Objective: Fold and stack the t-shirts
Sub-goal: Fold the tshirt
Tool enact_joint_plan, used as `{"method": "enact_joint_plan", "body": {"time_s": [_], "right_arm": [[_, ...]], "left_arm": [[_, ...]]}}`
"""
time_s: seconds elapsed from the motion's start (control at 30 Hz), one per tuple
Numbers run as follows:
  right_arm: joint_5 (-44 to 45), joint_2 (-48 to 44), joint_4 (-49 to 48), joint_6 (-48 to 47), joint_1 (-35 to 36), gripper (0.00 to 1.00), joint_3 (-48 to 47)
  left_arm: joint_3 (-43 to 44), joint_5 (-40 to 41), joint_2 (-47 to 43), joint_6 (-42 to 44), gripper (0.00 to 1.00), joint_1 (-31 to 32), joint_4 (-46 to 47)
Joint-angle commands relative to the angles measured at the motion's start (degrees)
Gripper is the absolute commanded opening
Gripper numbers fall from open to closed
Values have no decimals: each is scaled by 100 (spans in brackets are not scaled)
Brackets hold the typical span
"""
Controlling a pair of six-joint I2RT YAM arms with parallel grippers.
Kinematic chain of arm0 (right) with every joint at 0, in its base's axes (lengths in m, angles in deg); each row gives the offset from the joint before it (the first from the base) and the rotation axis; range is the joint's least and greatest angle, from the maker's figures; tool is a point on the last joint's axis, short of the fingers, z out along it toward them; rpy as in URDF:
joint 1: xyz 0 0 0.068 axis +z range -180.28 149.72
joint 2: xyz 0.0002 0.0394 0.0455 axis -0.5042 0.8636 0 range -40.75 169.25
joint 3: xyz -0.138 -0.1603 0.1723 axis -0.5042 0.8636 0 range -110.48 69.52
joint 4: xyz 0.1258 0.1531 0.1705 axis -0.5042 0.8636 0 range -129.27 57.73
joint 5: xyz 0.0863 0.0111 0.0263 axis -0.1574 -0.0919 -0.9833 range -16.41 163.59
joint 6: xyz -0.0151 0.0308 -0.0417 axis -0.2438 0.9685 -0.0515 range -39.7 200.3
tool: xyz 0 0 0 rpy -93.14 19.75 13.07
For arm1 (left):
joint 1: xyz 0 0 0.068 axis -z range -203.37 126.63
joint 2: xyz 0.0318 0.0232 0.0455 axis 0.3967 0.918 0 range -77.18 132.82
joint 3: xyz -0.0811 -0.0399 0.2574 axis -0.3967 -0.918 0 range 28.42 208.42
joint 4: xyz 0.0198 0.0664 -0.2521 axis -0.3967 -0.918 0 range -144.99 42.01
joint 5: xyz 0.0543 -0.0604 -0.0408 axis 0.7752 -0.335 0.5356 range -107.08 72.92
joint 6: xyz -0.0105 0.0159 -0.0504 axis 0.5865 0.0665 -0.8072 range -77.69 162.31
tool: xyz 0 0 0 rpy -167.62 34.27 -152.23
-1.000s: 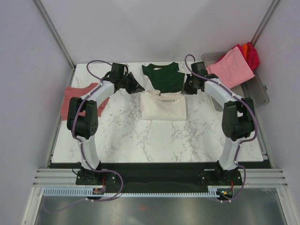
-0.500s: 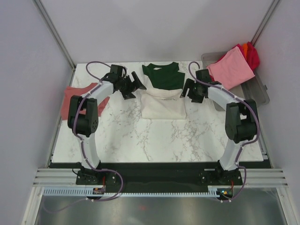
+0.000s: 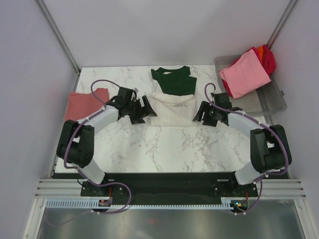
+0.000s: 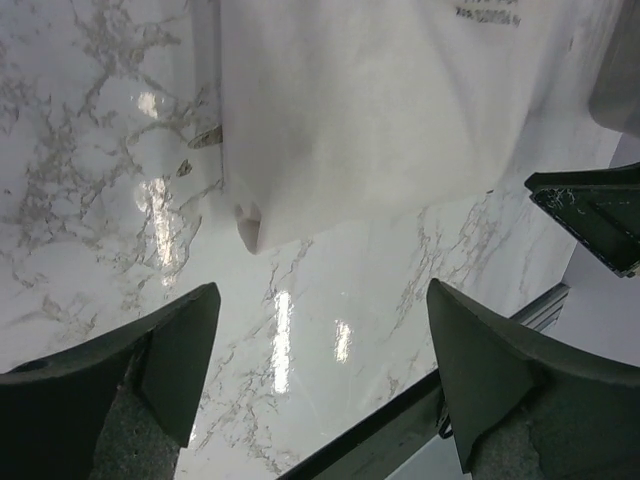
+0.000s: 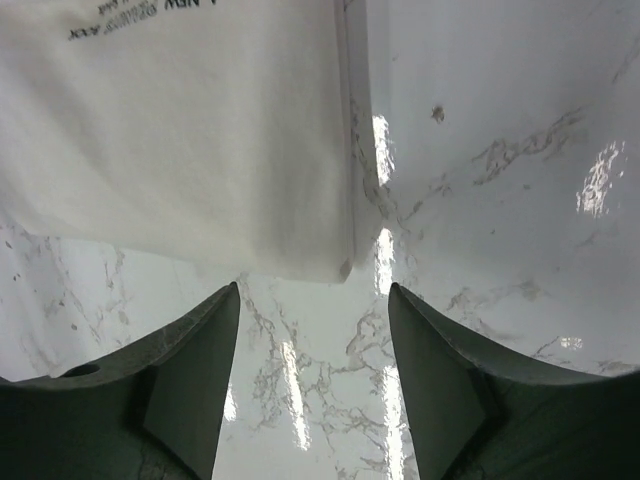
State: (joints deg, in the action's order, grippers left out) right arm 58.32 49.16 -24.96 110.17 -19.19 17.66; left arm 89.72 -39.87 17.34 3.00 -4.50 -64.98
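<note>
A folded cream-white t-shirt [image 3: 173, 110] with small black print lies flat on the marble table [image 3: 164, 149]. Its far edge overlaps a dark green t-shirt [image 3: 173, 81]. A brick-red t-shirt [image 3: 84, 104] lies at the table's left edge. My left gripper [image 3: 147, 110] stands open and empty at the cream shirt's near left corner. In the left wrist view the cream shirt [image 4: 370, 110] lies just beyond the left gripper [image 4: 322, 300]. My right gripper [image 3: 199, 113] is open and empty at the near right corner. The right wrist view has the cream shirt [image 5: 190, 130] ahead of the right gripper [image 5: 313, 290].
A grey bin [image 3: 269, 97] at the back right holds pink [image 3: 244, 74] and red clothes draped over its rim. Purple-white walls enclose the table on three sides. A black strip [image 3: 164, 175] runs along the table's near edge.
Both grippers were shut at the cream shirt's far edge a second ago. They have opened and drawn back toward me to its near corners.
</note>
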Motion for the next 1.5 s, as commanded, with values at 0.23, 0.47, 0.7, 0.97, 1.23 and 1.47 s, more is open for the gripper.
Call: {"method": "enact_joint_plan", "body": {"time_s": [0.23, 0.47, 0.7, 0.97, 1.23, 1.47], "right_arm": [[-301, -193, -349, -210, -19, 64, 597], [-416, -70, -586, 27, -28, 64, 712], [-705, 246, -902, 230, -81, 57, 729], [-803, 800, -1281, 476, -90, 46, 598], [-600, 1020, -1220, 283, -81, 0, 466], [-582, 844, -1211, 186, -81, 0, 606]], "left_arm": [[-776, -156, -382, 240, 88, 125, 433], [-900, -472, -163, 117, 90, 117, 758], [-821, -692, 119, -50, 85, 125, 987], [-637, -683, 550, -121, 77, 152, 1049], [-786, -560, 506, -130, 75, 231, 1093], [-821, -516, 576, -235, 74, 371, 1269]]}}
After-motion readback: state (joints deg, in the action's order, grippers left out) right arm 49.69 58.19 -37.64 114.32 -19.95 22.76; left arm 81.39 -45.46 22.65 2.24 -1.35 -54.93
